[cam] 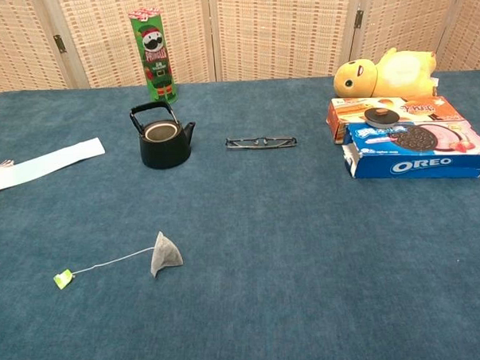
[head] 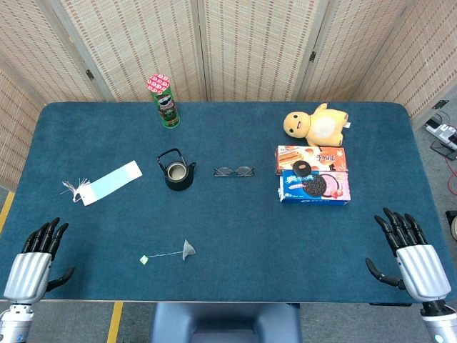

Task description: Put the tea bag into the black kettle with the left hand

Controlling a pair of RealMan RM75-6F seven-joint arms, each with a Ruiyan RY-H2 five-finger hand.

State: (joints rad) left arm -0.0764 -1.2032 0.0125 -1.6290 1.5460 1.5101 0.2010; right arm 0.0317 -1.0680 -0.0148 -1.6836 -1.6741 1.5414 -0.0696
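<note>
Head view shows the tea bag [head: 188,249] lying on the blue table [head: 235,279] near the front edge, its string trailing left to a small green tag [head: 143,260]. The black kettle [head: 176,171] stands well behind it, lid off. Both hands hover above the front table corners, the left hand [head: 32,266] and right hand [head: 414,259] spread and holding nothing. The bag looks light and soft, easily crushed; pinching its peaked top seems safest.

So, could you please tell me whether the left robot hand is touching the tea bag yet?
Apart. The head view shows the left robot hand at the table's near-left edge, with bare blue cloth between it and the tea bag.
</note>
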